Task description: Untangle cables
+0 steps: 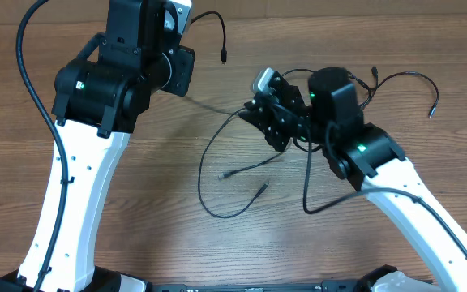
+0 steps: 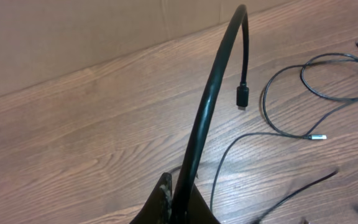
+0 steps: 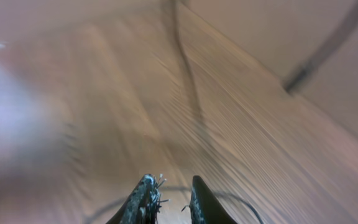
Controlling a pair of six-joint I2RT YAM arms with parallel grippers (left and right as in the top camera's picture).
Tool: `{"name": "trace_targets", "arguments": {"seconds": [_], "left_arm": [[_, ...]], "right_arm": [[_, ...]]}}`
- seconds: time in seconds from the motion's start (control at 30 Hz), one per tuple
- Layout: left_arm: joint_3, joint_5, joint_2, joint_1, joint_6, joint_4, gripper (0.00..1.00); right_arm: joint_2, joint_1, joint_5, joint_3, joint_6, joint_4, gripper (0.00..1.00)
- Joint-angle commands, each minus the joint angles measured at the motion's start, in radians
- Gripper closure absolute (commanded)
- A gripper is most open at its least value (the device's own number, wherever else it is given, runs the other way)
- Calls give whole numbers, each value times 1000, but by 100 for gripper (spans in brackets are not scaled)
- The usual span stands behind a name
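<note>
Untangling of thin black cables is under way on a wood-grain table (image 1: 160, 243). Left of centre, the left gripper (image 2: 180, 190) is clenched on one cable (image 2: 209, 99). This smooth, glossy cord rises from the fingers, arches over and ends in a small rectangular black plug (image 2: 242, 97) hanging above the wood. Toward the centre and right, the other cables (image 1: 200, 178) lie in loose overlapping loops, one ending in a silvery tip (image 1: 222, 174). They gather around the right gripper (image 3: 169, 196), which hovers well above the table. Its dark fingers are narrowly parted with nothing visible between them, though that view is blurred. The step in hand looks like drawing one cord clear of the rest. The next move probably calls for the right gripper to pin or grasp a crossing strand, so the held cable slides out without dragging the others.
</note>
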Motion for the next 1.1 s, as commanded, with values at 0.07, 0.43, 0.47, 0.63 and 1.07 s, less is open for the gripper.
{"name": "trace_targets", "arguments": {"seconds": [0.07,0.43,0.47,0.63,1.07], "left_arm": [[18,69,-14,5,-3,-5,96],[18,300,-14,3,-89,-36,96],[18,336,-14,3,-103,-39,96],[19,428,-14,3,-164,-33,96],[53,528,-16,3,-509,-38,96]], "right_arm": [[-40,-10,-186,13,-27,7,82],[-39,-10,-140,13,12,2,8],[-37,-10,-132,13,12,6,8],[-17,-10,-126,13,12,39,10],[93,-10,-146,13,40,134,16]]}}
